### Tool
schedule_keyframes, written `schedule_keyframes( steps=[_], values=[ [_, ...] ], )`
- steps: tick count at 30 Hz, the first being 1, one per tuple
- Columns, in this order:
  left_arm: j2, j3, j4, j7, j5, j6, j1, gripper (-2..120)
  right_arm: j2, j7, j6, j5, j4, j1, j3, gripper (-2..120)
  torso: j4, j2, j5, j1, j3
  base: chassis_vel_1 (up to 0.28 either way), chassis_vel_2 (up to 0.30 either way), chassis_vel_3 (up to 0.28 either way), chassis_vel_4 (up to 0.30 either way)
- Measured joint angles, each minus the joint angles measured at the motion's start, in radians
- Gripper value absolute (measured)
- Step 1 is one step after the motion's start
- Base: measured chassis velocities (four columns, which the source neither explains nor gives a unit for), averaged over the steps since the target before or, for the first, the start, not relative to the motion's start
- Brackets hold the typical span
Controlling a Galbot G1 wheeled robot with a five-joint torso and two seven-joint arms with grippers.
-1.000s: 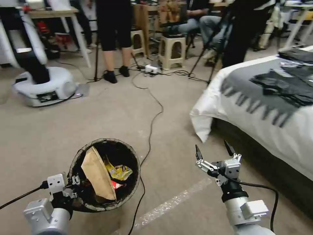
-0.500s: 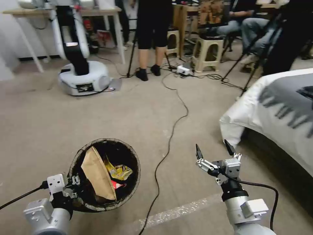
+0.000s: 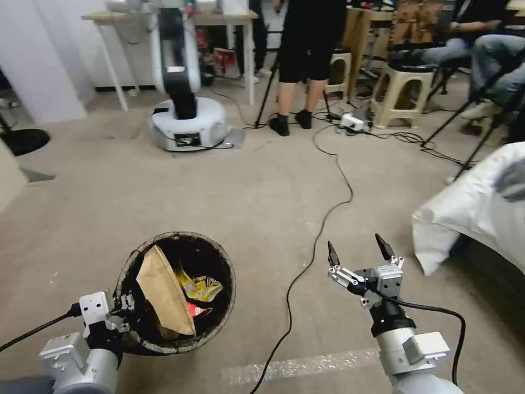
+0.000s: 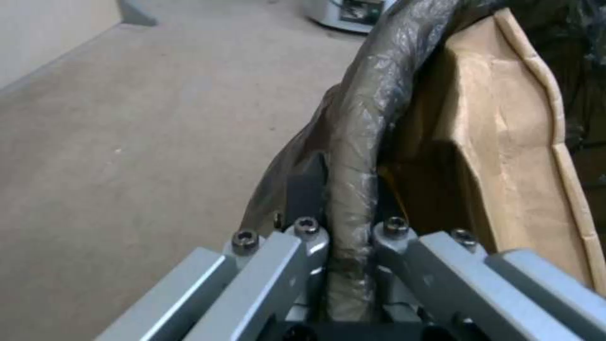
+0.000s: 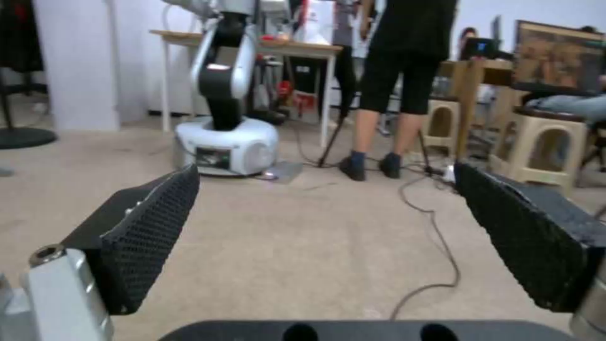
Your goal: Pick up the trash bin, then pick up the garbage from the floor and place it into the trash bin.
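The left gripper (image 3: 127, 306) is low at the robot's front left, its arm reaching forward, and its fingers (image 4: 307, 189) pinch the rim of the bin (image 3: 227, 268), one inside and one outside the bag-covered edge. The bin hangs from that grip above the carpet (image 3: 109, 208), its mouth open toward the head camera. Inside it a brown paper bag (image 3: 164, 293) leans against the near wall, with a yellow wrapper (image 3: 202, 287) and a red scrap (image 3: 196, 311) beside it.

The right gripper (image 3: 356, 251) is held out at the front right, level with the bin and well apart from it, wrist pointing forward, fingers spread wide with nothing between the pads (image 5: 151, 232). A black cable (image 3: 328, 213) runs across the carpet between the two arms. The corner of a white-covered bed (image 3: 470, 213) is at the right.
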Motion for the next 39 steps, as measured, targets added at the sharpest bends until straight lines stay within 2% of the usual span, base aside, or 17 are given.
schedule_keyframes(
  steps=[22,29,32,33,35,39],
  values=[
    [-0.005,-0.001,0.000,-0.005,0.001,-0.005,-0.005,3,-0.011,0.005,-0.012,0.011,0.003,0.009,0.009,100,-0.0001,0.000,0.0000,0.000,0.000,0.018,0.015,0.017,0.015],
    [-0.001,-0.001,0.000,-0.026,-0.016,0.005,-0.006,3,-0.009,0.006,-0.013,0.011,0.003,0.009,0.009,100,0.0000,0.000,0.0000,0.000,0.000,0.000,0.000,0.000,0.000],
    [0.000,0.001,0.000,-0.081,-0.113,0.052,-0.018,3,-0.008,0.007,-0.013,0.011,0.003,0.007,0.009,100,0.0000,0.000,-0.0001,0.000,0.000,0.000,0.000,0.000,0.000],
    [0.000,0.001,0.000,-0.081,-0.113,0.052,-0.018,3,-0.008,0.007,-0.013,0.011,0.003,0.007,0.009,100,0.0000,0.000,-0.0001,0.000,0.000,0.000,0.000,0.000,0.000],
    [0.001,0.000,0.000,-0.131,-0.196,0.082,-0.033,3,-0.008,0.007,-0.013,0.010,0.003,0.004,0.009,100,-0.0001,0.000,0.0000,0.000,0.000,0.000,0.000,0.000,0.000],
    [0.002,0.003,0.000,-0.169,-0.263,0.092,-0.058,3,-0.008,0.007,-0.013,0.008,0.003,0.003,0.006,100,0.0000,0.000,0.0001,0.000,0.000,0.000,0.000,0.000,0.000]
  ],
)
